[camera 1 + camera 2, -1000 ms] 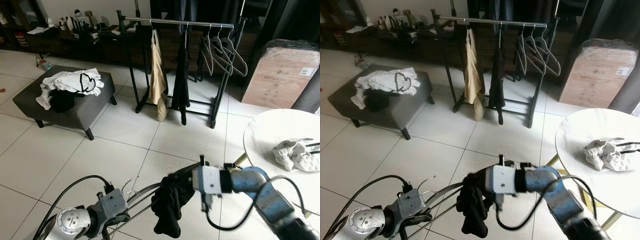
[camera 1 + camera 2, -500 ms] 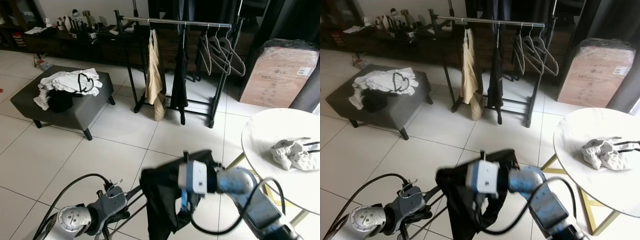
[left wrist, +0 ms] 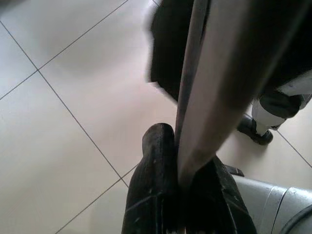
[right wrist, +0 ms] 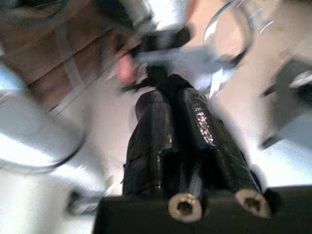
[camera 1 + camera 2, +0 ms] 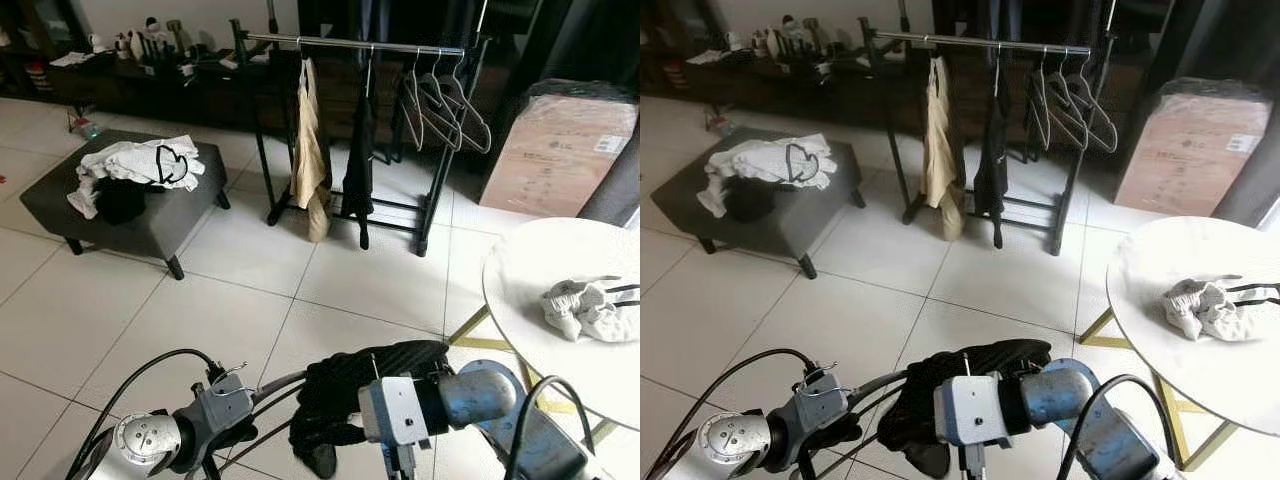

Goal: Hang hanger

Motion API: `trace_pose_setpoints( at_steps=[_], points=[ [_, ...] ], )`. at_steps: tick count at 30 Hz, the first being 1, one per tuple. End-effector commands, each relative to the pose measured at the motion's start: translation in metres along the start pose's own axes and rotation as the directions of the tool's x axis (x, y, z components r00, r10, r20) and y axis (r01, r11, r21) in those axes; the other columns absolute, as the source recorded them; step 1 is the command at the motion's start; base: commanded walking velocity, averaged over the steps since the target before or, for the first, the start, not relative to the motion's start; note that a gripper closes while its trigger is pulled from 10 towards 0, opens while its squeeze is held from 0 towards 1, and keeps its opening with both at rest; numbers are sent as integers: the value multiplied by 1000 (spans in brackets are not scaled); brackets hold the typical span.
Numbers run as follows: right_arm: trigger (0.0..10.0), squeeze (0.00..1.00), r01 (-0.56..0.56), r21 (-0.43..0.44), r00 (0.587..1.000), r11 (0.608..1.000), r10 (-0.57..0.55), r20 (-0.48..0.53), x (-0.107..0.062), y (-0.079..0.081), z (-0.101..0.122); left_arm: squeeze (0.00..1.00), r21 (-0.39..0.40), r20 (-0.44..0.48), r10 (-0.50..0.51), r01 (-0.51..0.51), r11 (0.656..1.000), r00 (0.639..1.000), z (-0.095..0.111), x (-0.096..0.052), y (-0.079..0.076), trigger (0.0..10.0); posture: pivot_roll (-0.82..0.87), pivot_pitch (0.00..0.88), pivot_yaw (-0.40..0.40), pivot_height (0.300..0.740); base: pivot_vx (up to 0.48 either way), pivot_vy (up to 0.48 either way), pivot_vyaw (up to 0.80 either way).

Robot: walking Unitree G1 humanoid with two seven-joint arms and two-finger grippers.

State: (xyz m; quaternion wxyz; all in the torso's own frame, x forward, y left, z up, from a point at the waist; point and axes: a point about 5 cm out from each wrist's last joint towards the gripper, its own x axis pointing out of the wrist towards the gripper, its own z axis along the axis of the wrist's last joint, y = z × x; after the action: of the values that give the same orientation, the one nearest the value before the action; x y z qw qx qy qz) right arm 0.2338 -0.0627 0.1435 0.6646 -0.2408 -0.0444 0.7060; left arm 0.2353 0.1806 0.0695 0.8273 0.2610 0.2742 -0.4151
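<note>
1. The left gripper (image 5: 235, 425) sits at the bottom left of the head view, its black fingers (image 3: 153, 190) clamped on the neck of a hanger (image 5: 290, 400), as the left wrist view shows.
2. The hanger's wire hook (image 5: 228, 372) pokes up just above that gripper, and its bars run toward the bottom centre of the frame.
3. A dark garment (image 5: 355, 385) is bunched over the hanger's far end, beside the right arm (image 5: 470, 400) at the bottom right.
4. In the right wrist view the right gripper (image 4: 178, 131) has its two fingers pressed together. That view is too blurred to tell whether they pinch any cloth.
5. The clothes rack (image 5: 355, 44) stands at the top centre, well apart from the robot, with a tan garment (image 5: 312, 150), a black garment (image 5: 358, 160) and empty hangers (image 5: 445, 105) on its rail.
6. Likely risk: the garment is heaped rather than draped, so it could slide off the hanger during the walk and lift.
7. Likely risk: the free rail space is narrow, so the hook could snag a neighbouring hanger or miss the rail.
8. A bench (image 5: 150, 215) with clothes at the left and a round table (image 5: 540, 280) at the right flank the path to the rack.
</note>
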Motion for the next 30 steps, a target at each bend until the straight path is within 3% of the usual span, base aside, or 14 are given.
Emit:
trace_pose_setpoints(
  at_steps=[1,5,7,10,14,16,20,23,25,26,30],
  points=[
    [0,0,39,-84,997,996,-33,66,14,-5,15,0,12,-13,3,-3,1000,1000,0,0,-1,10000,-27,148,19,740,0,0,0],
    [0,0,184,-111,977,977,-169,134,18,-25,30,0,9,-15,6,-6,1000,1000,0,1,-1,10000,-27,147,16,740,0,0,0],
    [0,0,181,-103,975,978,-165,146,18,-26,33,0,8,-16,6,-6,1000,1000,0,1,-1,10000,-26,147,15,740,0,0,0],
    [0,0,116,-85,982,990,-102,160,20,-18,35,0,5,-17,7,-7,1000,1000,0,1,-1,10000,-28,145,13,740,0,0,0],
    [0,0,-108,-53,989,993,112,94,25,12,27,0,2,-19,9,-9,1000,1000,0,2,-1,10000,-25,143,13,740,0,0,0],
    [0,0,-145,-38,985,989,147,85,25,17,25,0,2,-19,10,-9,1000,1000,0,2,-1,10000,-25,143,13,740,0,0,0],
    [0,0,-116,-56,985,992,122,120,33,17,32,0,0,-18,12,-12,1000,1000,0,3,-1,10000,-28,139,13,740,0,0,0],
    [0,0,-1,-120,989,993,19,145,42,7,37,0,2,-19,12,-12,1000,1000,0,3,-1,10000,-27,138,13,740,0,0,0],
    [0,0,60,-118,988,991,-42,149,45,0,39,0,3,-19,13,-13,1000,1000,0,3,-1,10000,-26,136,13,740,0,0,0],
    [0,0,135,-142,982,981,-114,149,47,-9,41,0,3,-19,13,-13,1000,1000,0,3,-1,10000,-26,135,13,740,0,0,0],
    [0,0,168,-113,972,979,-145,188,48,-15,47,0,3,-20,16,-16,1000,1000,0,3,-1,10000,-23,126,11,740,0,0,0]
  ],
)
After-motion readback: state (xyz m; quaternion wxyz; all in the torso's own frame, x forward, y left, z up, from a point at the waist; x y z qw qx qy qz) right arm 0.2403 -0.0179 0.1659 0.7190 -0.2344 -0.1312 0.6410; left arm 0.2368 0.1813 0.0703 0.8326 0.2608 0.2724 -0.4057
